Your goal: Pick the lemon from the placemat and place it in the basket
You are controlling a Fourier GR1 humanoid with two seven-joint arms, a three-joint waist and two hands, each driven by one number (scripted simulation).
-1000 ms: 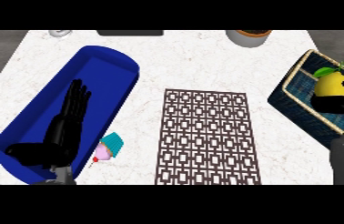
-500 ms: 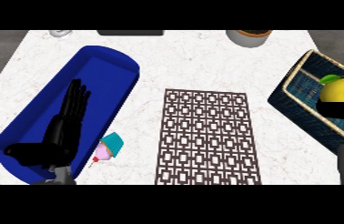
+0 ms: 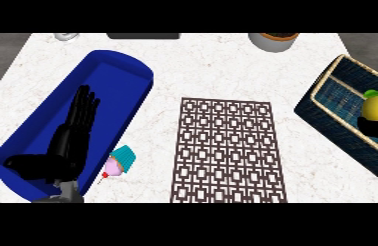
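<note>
The lemon (image 3: 373,108) is no longer on the placemat (image 3: 225,150), which lies bare at centre frame. It shows at the far right edge, inside the outline of the woven basket (image 3: 327,86) and half cut off by the frame. A black patch just below it, touching it, looks like part of the right hand (image 3: 368,128). I cannot tell whether that hand grips the lemon or has let go, nor whether the fruit rests on the basket floor or hangs above it.

I see 2 risks from here. If the lemon is released while high, it could bounce or roll toward the basket's wall. If the hand pulls away while touching it, it could drag the fruit along or snag the rim and shift the basket.

The left hand (image 3: 70,137) rests at lower left over the long blue tub (image 3: 118,70), fingers straight and slightly spread, holding nothing. It is well apart from the basket, so no trouble is likely there.
</note>
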